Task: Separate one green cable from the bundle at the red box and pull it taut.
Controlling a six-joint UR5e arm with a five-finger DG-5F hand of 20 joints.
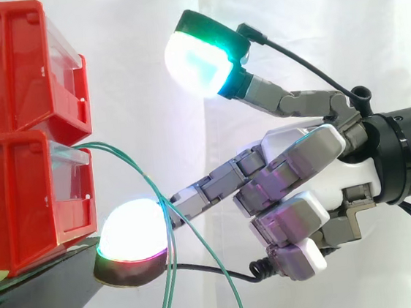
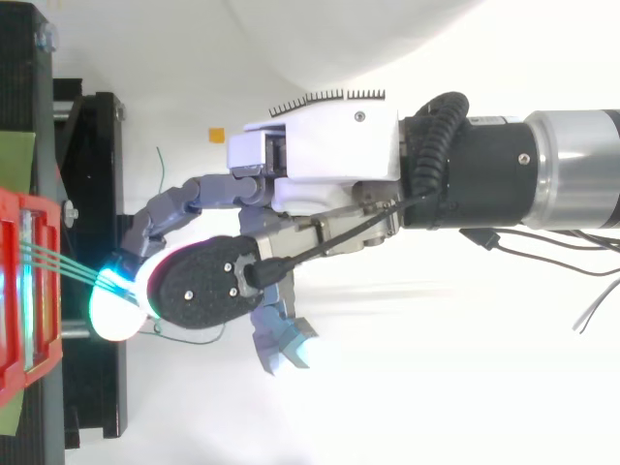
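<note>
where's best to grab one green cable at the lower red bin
On the span just outside the lower red bin, where the green cables lie side by side, apart; further out they bunch. Likely from the right, like the robot hand.

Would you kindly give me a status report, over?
Hand open, a pad against the green cables. Cables slack, hanging from lower red bin. No obstruction seen.

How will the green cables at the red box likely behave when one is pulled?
Probably floppy: the green cables sag in loose curves from the red box. Thin, so likely light and apt to slip off the rounded pad of the robot hand. They run close together, so neighbours may drag along.
</note>
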